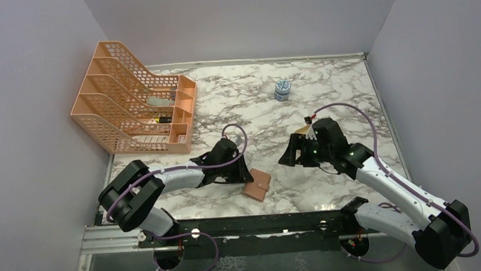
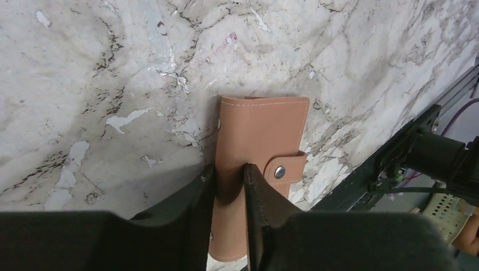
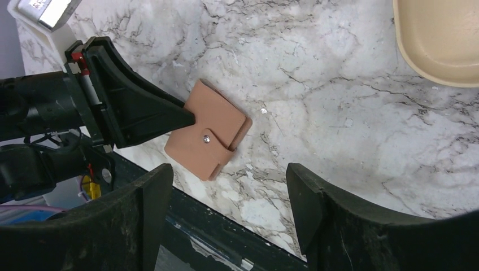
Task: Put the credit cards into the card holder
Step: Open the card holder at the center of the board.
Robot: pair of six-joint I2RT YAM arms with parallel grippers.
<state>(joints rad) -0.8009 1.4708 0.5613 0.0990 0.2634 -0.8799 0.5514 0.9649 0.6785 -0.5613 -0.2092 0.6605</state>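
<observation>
Tan-brown card holder point(image 2: 261, 132); white, grey-veined marble table point(image 1: 236, 92); peach lattice rack point(image 1: 124, 98); small jar point(image 1: 281, 90), seemingly blue-grey.

Left gripper point(image 2: 229, 169) low over card holder point(image 2: 262, 130) (strap point(image 2: 288, 164) snapped) on marble table point(image 2: 113, 84).

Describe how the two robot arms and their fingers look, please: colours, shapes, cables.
The left arm and right arm share one design: white shells on the links, bulky black joint housings. A thin purple cable loops along each. The left fingers and right fingers are matte black, broad at the root, tapering toward the tips.
</observation>
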